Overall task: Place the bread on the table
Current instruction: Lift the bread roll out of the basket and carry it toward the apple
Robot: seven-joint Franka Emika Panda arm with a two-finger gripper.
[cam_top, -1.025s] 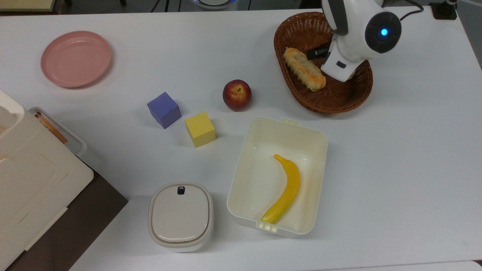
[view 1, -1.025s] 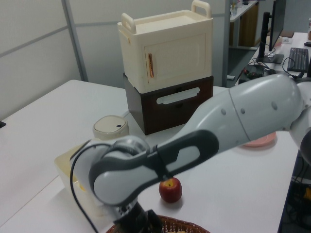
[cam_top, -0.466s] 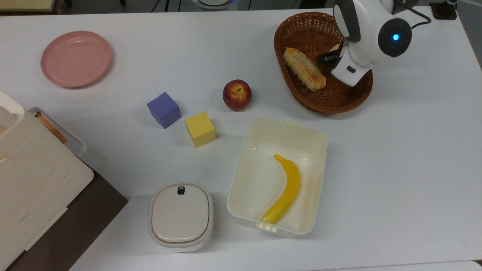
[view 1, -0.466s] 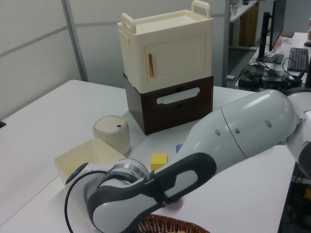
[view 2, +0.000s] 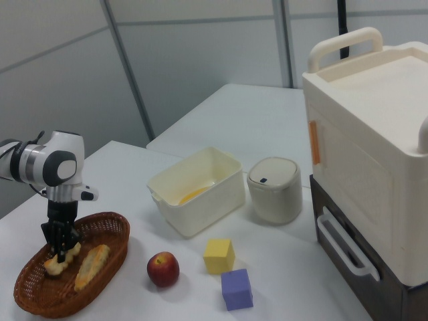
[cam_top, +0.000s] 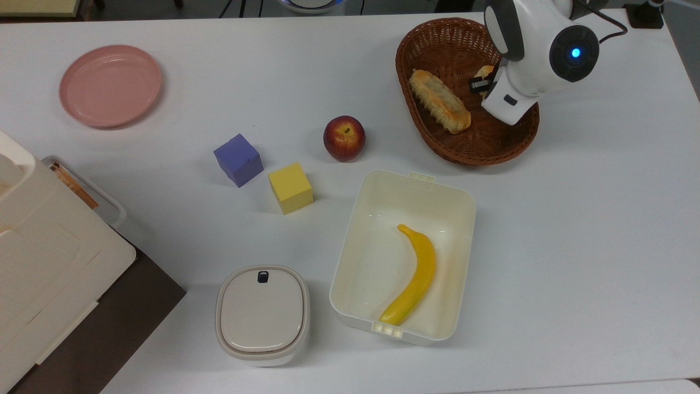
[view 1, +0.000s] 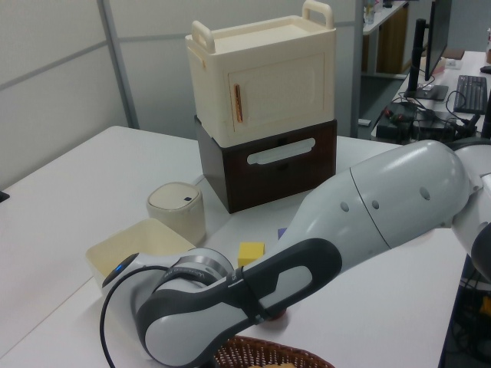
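Bread (view 2: 57,261) lies directly under my end effector (view 2: 61,253) inside the basket (view 2: 40,297), but I cannot tell if it grasps.

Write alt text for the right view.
A white robot arm lowers its gripper onto the bread in a wicker basket, beside a ridged pastry. On the white table sit an apple, two cubes and a cream tub.

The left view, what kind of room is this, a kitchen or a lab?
Most likely a robotics lab in an office: a robot arm over a white table, grey partition panels, and a desk with keyboard behind.
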